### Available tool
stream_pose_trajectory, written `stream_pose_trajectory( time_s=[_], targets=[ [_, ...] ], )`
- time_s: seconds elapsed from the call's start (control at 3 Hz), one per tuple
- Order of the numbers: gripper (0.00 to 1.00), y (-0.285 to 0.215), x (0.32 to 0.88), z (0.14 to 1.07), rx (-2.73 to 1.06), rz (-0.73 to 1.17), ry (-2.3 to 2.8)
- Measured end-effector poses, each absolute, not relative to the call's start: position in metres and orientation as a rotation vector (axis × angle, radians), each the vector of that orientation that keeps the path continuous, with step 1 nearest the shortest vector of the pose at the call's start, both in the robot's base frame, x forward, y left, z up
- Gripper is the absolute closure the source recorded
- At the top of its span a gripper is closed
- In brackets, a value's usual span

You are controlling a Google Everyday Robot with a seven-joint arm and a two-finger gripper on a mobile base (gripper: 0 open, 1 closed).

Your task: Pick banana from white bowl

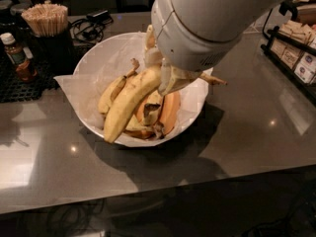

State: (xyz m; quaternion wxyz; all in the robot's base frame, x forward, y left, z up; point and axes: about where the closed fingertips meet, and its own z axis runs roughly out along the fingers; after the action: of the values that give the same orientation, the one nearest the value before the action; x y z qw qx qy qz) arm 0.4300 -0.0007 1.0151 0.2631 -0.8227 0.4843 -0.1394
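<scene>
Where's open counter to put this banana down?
Bare counter in front of the white bowl, and right of it up to the rack. Crowded back left: stick cup, bottle. The gripper holds the banana over the bowl.
</scene>
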Motion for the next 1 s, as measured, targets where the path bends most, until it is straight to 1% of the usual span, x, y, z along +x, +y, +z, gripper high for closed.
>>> stream_pose_trajectory(
  time_s=[0.67,1.0],
  targets=[
    [1.0,-0.0007,0.43,1.0152,-2.224,-0.377,1.31],
    [1.0,-0.0055,0.4351,1.0234,-2.15,-0.315,1.288]
  ],
)
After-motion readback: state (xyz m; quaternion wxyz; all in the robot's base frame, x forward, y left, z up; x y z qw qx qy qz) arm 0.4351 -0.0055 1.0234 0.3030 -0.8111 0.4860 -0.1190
